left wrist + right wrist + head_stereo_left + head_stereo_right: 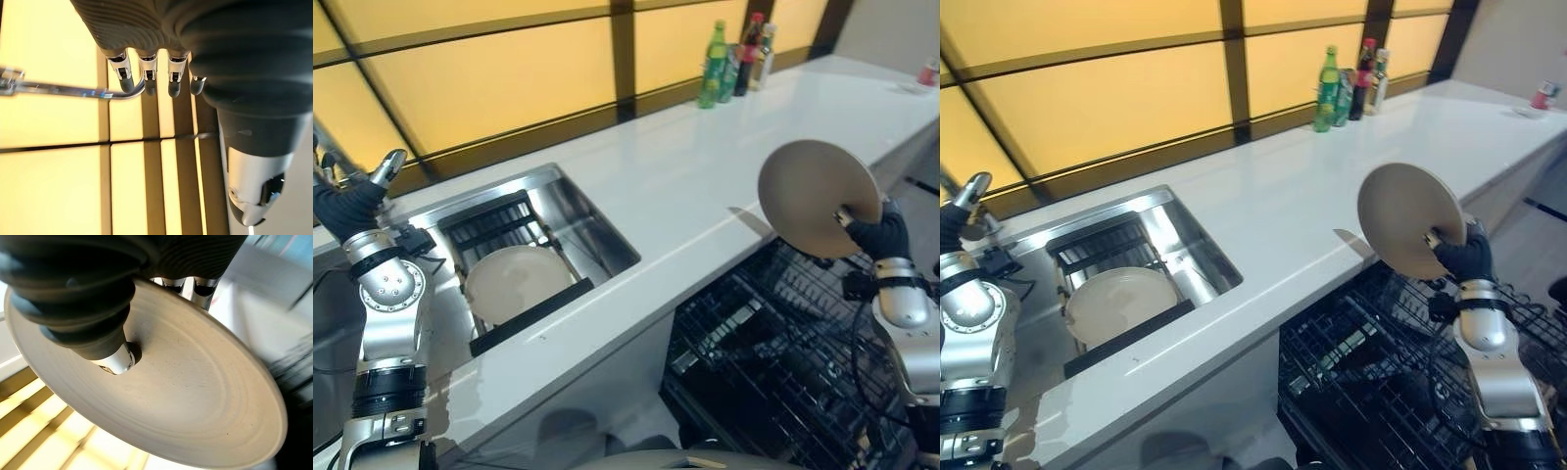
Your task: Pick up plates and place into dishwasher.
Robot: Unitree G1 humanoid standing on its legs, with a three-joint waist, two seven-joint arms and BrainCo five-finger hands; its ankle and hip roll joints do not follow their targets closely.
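Thumb [115, 360] of the right hand [879, 235] presses the held plate's [818, 196] face in the wrist view, fingers behind its rim. Head views show it at right, tilted on edge over the dishwasher rack [783, 362]. Left hand [352, 201], far left, is raised, open. Second plate [514, 282] lies in the sink [597, 230].

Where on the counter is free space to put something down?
The white counter is bare between the sink and the bottles at the far end. The sink is crowded: a plate lies in its rack.
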